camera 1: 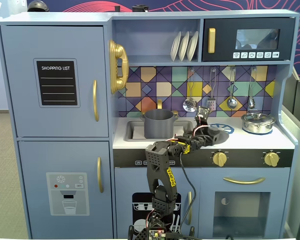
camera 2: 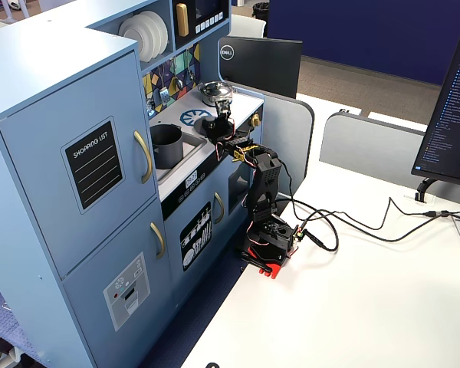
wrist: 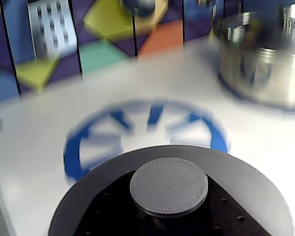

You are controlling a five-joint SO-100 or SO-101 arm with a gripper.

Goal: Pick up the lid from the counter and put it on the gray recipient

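The end effector (camera 1: 204,121) is over the blue burner ring (wrist: 83,147), and the lid (wrist: 172,196) fills the wrist view's lower edge; whether the fingers are closed on it cannot be told. The gray pot (camera 1: 159,124) stands in the sink (camera 1: 135,131), at 9 o'clock of the end effector in a fixed view. The carry probably needs a level lid, raised above the pot's rim and clear of the silver pot (camera 1: 257,122) on the bench (camera 1: 230,140).

Black arm (camera 1: 159,165), yellow labels, red base, dark cables
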